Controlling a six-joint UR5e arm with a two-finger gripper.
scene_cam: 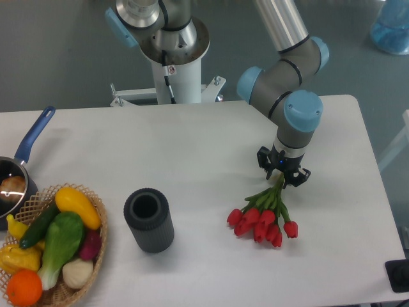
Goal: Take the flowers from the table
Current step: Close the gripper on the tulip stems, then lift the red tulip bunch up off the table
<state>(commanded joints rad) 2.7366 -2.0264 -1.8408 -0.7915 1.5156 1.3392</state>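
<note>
The flowers (262, 220), a small bunch of red tulip buds with green leaves, lie on the white table (192, 160) right of centre. Their bound green stems (278, 189) point up and away towards the arm. My gripper (283, 173) points straight down over the stem ends, low at the table. Its two dark fingers (263, 157) are drawn in on either side of the stems, which run in between them. The wrist hides the contact itself. The buds still rest on the tabletop.
A dark ribbed cylinder cup (149, 220) stands upright left of the flowers. A wicker basket (96, 246) of vegetables sits at the front left corner. A blue-handled pan (25, 153) is at the left edge. The robot base (172, 57) stands behind the table.
</note>
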